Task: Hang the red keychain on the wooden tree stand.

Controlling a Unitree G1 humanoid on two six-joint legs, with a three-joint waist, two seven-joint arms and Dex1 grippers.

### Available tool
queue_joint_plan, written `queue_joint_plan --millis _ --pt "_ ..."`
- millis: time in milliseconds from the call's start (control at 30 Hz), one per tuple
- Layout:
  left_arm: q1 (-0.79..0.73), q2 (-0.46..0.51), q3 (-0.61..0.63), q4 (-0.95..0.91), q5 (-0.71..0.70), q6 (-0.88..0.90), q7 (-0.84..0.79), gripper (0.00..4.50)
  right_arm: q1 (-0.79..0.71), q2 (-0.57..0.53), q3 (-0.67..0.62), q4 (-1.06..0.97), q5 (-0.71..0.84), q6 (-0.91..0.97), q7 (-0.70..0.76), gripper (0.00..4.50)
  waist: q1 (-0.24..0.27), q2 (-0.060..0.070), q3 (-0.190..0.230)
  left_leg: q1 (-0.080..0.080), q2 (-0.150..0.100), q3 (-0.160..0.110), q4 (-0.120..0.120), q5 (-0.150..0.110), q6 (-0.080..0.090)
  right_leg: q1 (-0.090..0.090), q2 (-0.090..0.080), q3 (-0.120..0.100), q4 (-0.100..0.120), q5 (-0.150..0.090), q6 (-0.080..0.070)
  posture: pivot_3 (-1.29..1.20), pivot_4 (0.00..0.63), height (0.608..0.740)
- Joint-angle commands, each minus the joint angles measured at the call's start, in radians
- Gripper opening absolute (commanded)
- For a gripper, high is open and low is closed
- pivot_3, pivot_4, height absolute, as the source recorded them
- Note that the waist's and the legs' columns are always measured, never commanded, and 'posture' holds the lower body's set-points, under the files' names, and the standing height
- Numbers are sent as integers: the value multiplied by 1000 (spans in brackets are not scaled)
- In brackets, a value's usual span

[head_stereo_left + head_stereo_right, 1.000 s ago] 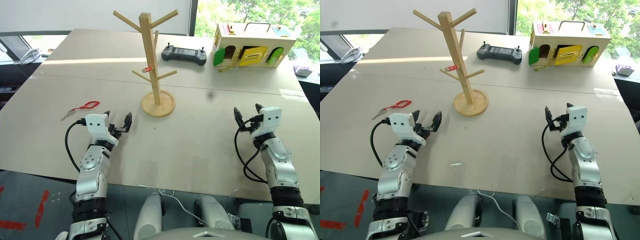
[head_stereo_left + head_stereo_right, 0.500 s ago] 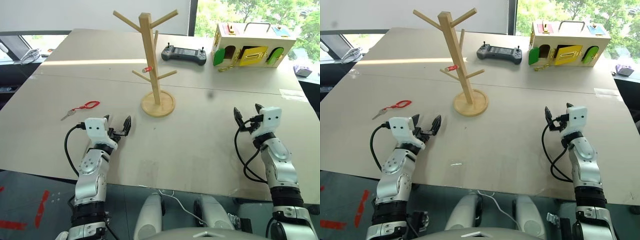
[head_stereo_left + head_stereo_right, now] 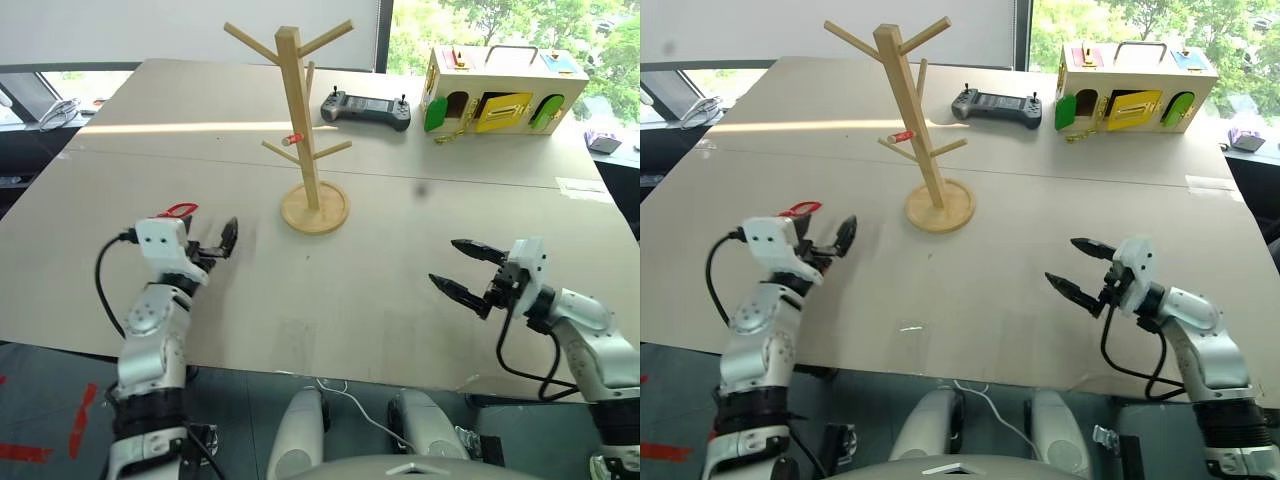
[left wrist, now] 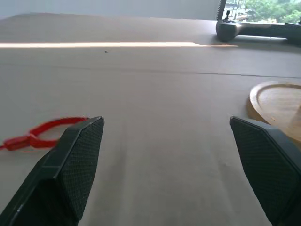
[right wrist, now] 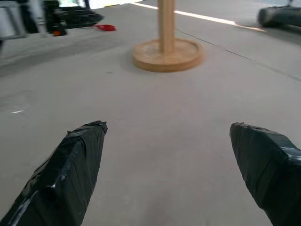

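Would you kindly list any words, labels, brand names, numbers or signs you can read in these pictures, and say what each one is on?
No text can be read in any view.
Black controller: any markings on it are too small to read.
Wooden box with coloured doors: no legible lettering.
Wooden tree stand, red keychain and table: no print to be seen.

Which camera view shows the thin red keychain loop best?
The left wrist view: the thin red keychain loop lies unhidden on the table. In both eye views the left end effector hides most of it. The right wrist view shows a far red speck.
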State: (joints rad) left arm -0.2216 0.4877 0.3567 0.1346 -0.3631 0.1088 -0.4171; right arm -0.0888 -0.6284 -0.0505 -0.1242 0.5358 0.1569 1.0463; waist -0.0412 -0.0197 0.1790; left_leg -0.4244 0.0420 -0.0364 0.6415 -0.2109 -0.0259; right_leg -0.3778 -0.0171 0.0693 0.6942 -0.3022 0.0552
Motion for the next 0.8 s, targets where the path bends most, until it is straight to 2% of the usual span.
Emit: queue_joint_plan --millis 33,133,300,567,800 --pt "-82 135 51 115 -37 41 -125 4417 -46 -34 -9 -37 22 10 68 4500 0 -1 0 0 0 0 0 0 0 0 0 0 -1 0 0 0 150 740" --pt "-157 257 39 277 -20 64 -233 4417 -94 -18 -4 -17 -1 -4 55 4500 -5 -2 1 -1 1 0 0 0 0 -2 2 0 0 0 0 0 150 740" --pt "-254 350 -1 484 32 28 -332 4417 -113 22 -4 -23 -19 -10 20 4500 6 -2 1 -2 0 1 -2 0 0 -2 0 -1 -2 0 0 0 150 740" --pt "-428 431 -78 779 134 -40 -432 4417 -81 46 -17 -49 -31 -13 -26 4500 7 -2 1 -5 0 -2 0 0 0 -4 0 -3 -1 0 0 0 150 740" --pt "-538 442 -108 949 196 -110 -438 4417 -68 51 -28 -62 -30 -12 -55 4500 2 -2 1 -5 0 -1 0 0 0 -4 0 -3 0 0 0 0 150 740"
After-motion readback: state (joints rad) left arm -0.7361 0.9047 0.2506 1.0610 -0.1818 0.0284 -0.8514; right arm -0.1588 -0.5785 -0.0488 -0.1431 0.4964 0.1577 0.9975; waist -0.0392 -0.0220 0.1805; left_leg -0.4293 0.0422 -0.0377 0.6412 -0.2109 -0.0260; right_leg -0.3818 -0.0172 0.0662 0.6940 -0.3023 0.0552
